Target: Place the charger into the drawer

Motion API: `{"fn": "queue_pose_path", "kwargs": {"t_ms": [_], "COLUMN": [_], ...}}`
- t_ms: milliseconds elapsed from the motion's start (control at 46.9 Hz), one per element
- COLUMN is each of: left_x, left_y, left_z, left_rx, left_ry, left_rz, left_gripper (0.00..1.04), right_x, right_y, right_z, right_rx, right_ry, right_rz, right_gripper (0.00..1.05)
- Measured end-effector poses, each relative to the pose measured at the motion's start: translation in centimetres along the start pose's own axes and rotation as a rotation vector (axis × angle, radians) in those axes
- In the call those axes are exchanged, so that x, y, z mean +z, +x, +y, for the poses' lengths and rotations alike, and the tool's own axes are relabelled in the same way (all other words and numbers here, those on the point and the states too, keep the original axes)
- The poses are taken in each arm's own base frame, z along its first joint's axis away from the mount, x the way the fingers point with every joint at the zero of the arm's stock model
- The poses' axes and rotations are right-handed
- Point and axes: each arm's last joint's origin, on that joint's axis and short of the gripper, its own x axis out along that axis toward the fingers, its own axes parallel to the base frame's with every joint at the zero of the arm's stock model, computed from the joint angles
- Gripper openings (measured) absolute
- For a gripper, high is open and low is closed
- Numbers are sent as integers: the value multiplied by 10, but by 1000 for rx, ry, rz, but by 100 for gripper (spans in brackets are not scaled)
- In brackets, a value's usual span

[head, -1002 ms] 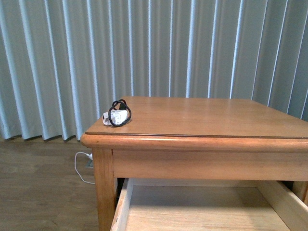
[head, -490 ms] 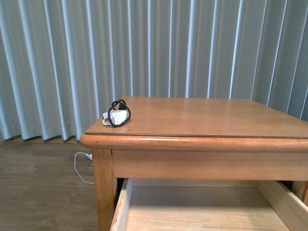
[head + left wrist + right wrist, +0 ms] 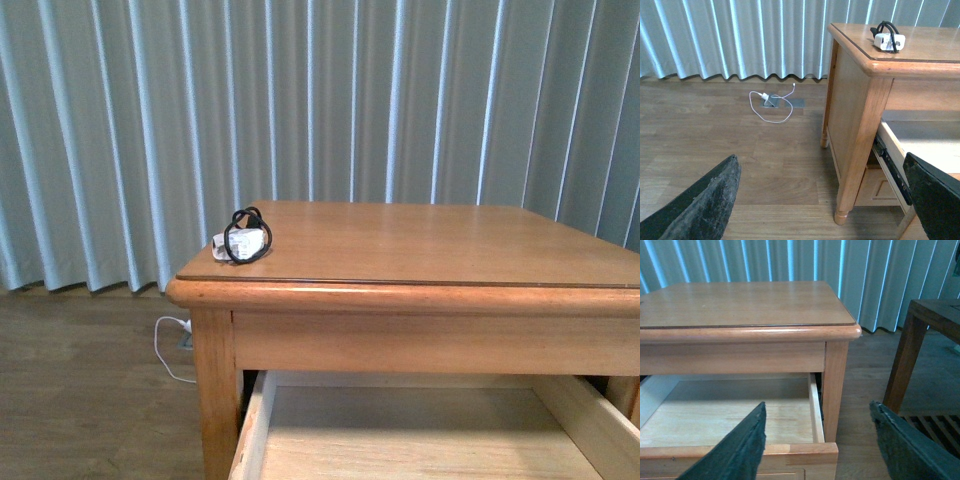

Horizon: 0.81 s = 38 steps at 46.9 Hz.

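Note:
The charger (image 3: 243,240), a small white block wrapped in black cable loops, sits near the front left corner of the wooden table top (image 3: 430,245); it also shows in the left wrist view (image 3: 888,40). The drawer (image 3: 420,430) stands pulled open below the top, its pale bare-wood inside empty; it shows in the right wrist view (image 3: 730,410) and its side in the left wrist view (image 3: 892,150). My left gripper (image 3: 822,200) is open, low beside the table's left leg. My right gripper (image 3: 817,450) is open in front of the drawer's right front corner. Neither arm shows in the front view.
A thin white cable (image 3: 771,102) lies by a floor socket plate left of the table, also in the front view (image 3: 170,345). Pleated curtains (image 3: 300,100) hang behind. A darker wooden table (image 3: 927,340) with a slatted lower shelf stands to the right.

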Motion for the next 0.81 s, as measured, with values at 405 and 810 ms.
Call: {"fn": "queue_pose_path", "kwargs": {"t_ms": [405,810], "left_x": [0,0], "left_y": [0,0], "left_z": [0,0], "left_rx": [0,1], "left_ry": [0,0], "left_rz": [0,0], "left_gripper": [99,99], "right_x": [0,0], "right_y": [0,0], "right_z": [0,0], "right_rx": [0,0], "right_ry": [1,0], "right_rz": [0,0], "right_gripper": [96,96]}}
